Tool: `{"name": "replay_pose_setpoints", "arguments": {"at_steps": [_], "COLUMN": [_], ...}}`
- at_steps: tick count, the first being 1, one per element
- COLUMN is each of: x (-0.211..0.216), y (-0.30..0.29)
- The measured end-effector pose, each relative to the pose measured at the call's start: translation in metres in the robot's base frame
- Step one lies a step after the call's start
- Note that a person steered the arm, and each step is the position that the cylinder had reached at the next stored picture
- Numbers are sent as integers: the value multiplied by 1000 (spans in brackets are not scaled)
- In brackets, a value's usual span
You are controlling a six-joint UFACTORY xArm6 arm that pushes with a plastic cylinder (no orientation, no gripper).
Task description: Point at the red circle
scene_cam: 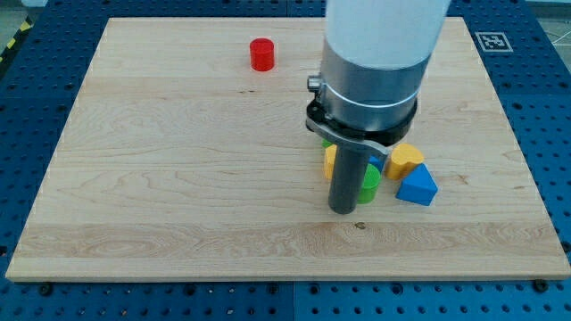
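The red circle (261, 54) is a short red cylinder near the view's top, left of centre, on the wooden board (178, 178). My tip (343, 210) rests on the board well below and to the right of it, far from it. The tip stands just left of a green block (368, 185), touching or nearly touching it. A yellow block (330, 159) is partly hidden behind the rod. A yellow heart-like block (406, 160) and a blue triangle block (417, 186) lie to the tip's right.
The arm's wide grey and white body (375, 62) hides the board's upper middle right. A small blue piece (376, 166) shows between the rod and the yellow block. A marker tag (490, 40) sits at the top right corner.
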State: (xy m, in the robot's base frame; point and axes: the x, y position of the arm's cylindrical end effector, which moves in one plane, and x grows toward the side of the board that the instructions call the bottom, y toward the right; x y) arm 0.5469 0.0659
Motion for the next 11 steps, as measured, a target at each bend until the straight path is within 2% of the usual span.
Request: {"name": "replay_pose_setpoints", "arguments": {"at_steps": [3,5,6,7,8,9,11], "x": [0,-3,-25,-78,-148,-200,-262], "y": [14,-106,-188,-236,-238,-217,-167]}}
